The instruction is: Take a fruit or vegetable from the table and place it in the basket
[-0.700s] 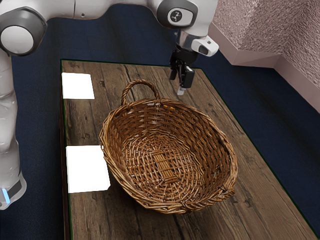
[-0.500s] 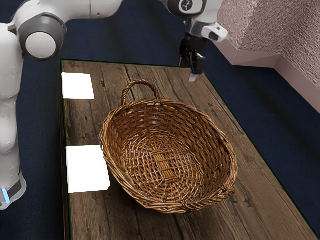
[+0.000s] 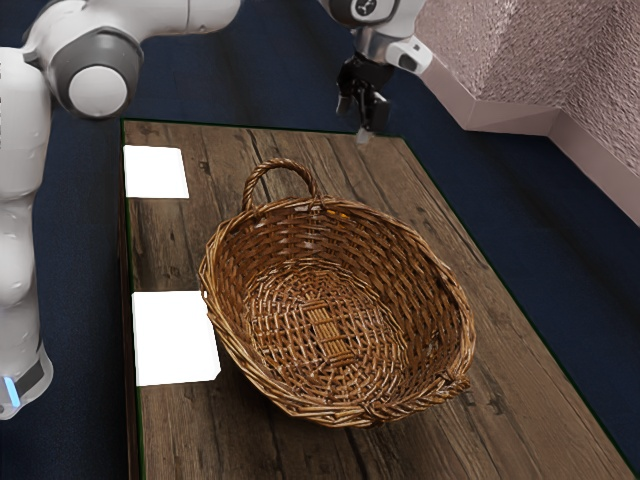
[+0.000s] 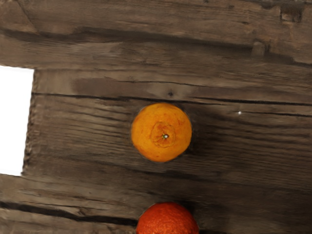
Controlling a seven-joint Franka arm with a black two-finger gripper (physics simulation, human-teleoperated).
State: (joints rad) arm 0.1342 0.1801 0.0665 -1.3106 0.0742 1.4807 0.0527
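Basket (image 3: 325, 325) held no fruit. Orange (image 4: 161, 132) lay on table (image 3: 510, 400), near red fruit (image 4: 167, 220). Gripper (image 3: 357, 120) hung open, gripping nothing, around basket's twelve o'clock in exterior view. Grasp, carry, release apparently all remained.

A smaller white panel (image 3: 156, 172) and a larger white panel (image 3: 175, 338) lie apart at the exterior view's left; at its upper right, a rough pinkish wall (image 3: 520, 50) meets dark blue floor (image 3: 570, 260) along a smooth skirting board (image 3: 500, 117)
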